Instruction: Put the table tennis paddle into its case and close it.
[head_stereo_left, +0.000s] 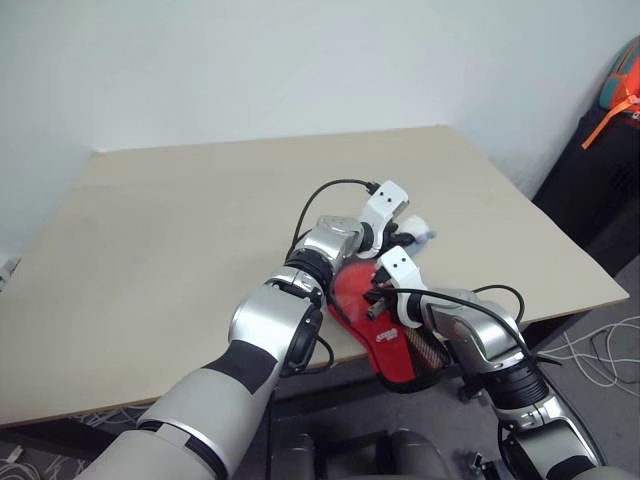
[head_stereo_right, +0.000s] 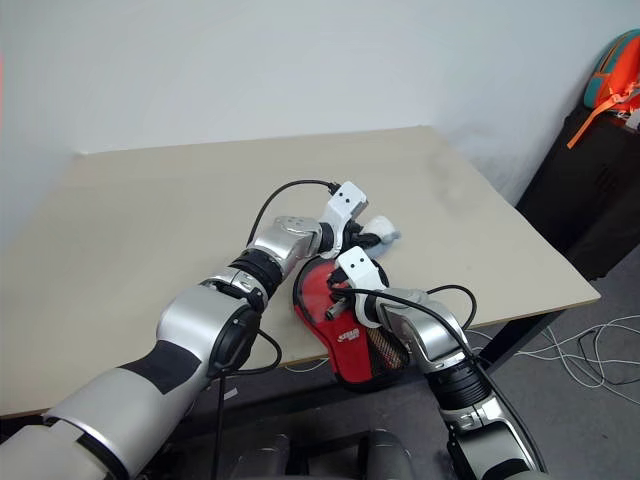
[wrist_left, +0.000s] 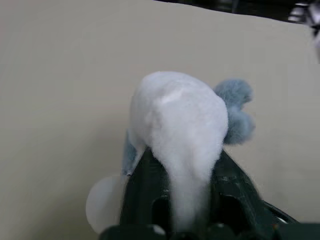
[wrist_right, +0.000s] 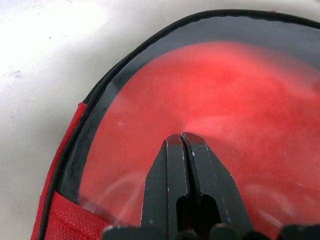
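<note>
Light was soft and even, bright across the pale table (head_stereo_left: 180, 230) with only faint shadows under the arms. In the left wrist view the white fluffy wad (wrist_left: 180, 125) was blurred and nearly washed out. In the right wrist view the paddle's red rubber (wrist_right: 225, 110) carried hazy whitish glare and looked out of focus.

Pale wooden table (head_stereo_left: 180, 260) against a plain white wall (head_stereo_left: 300, 60).

Broad, light beige top, matte and evenly lit, no hard shadows. Far edge set just off the wall; right edge running diagonally toward the near right corner. Dark frame under the near edge. Beyond the right edge, a black upright piece of furniture (head_stereo_left: 590, 180) topped with something orange and teal (head_stereo_left: 622, 85). Grey floor (head_stereo_left: 600, 400) below the near right corner, strewn with loose white cables (head_stereo_left: 598, 352). More cables on the floor by the near left corner (head_stereo_left: 20, 462).
</note>
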